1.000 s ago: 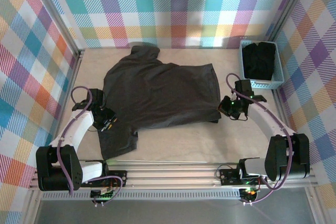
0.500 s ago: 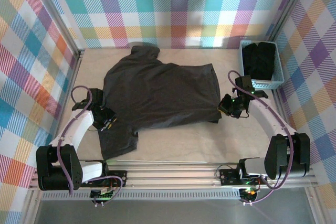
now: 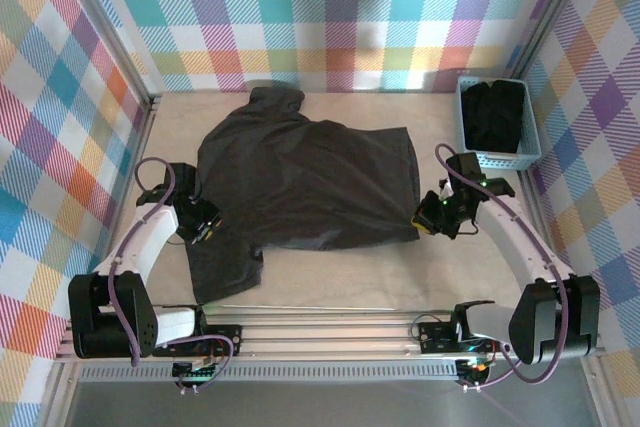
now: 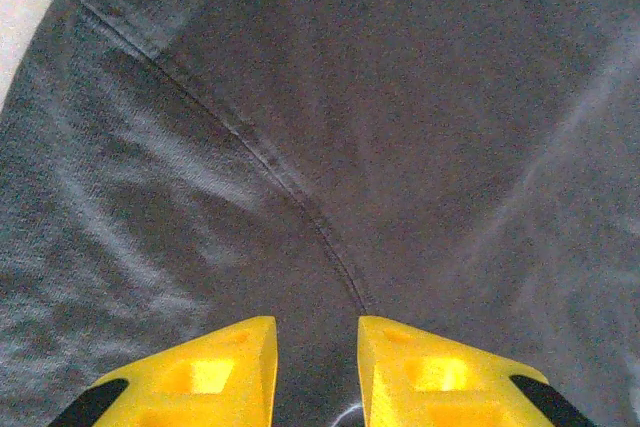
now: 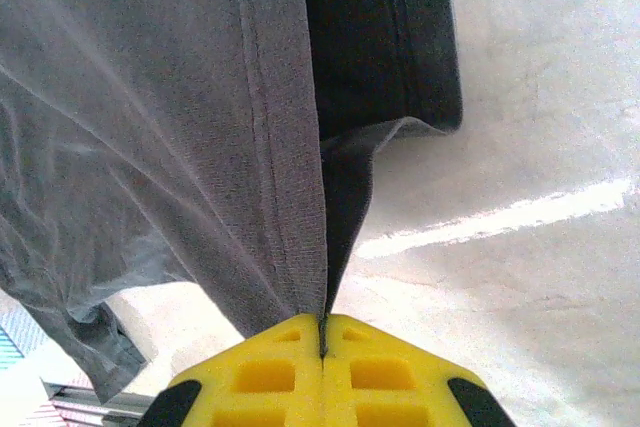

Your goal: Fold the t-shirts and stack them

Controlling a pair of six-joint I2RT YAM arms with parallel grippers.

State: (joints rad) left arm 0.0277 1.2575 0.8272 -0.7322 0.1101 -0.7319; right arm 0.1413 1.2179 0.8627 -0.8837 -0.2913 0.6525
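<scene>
Likely first fold. Right gripper (image 5: 322, 325) clamped on hem of dark charcoal cotton t-shirt (image 3: 300, 177), worktop (image 3: 340, 277) right edge; left gripper (image 4: 317, 332) parted over sleeve seam. Next: left must pinch.

1. A pale wooden table (image 3: 330, 282) spans the space between the checkered walls, its surface smooth and lightly grained.
2. A dark t-shirt (image 3: 300, 172) lies spread over the middle and left of the table. It is wrinkled, and it reaches almost to the far edge and down toward the near left.
3. The shirt's near right corner is raised off the wood, with a shadow beneath it.
4. A light blue basket (image 3: 500, 159) stands in the far right corner, apart from the shirt.
</scene>
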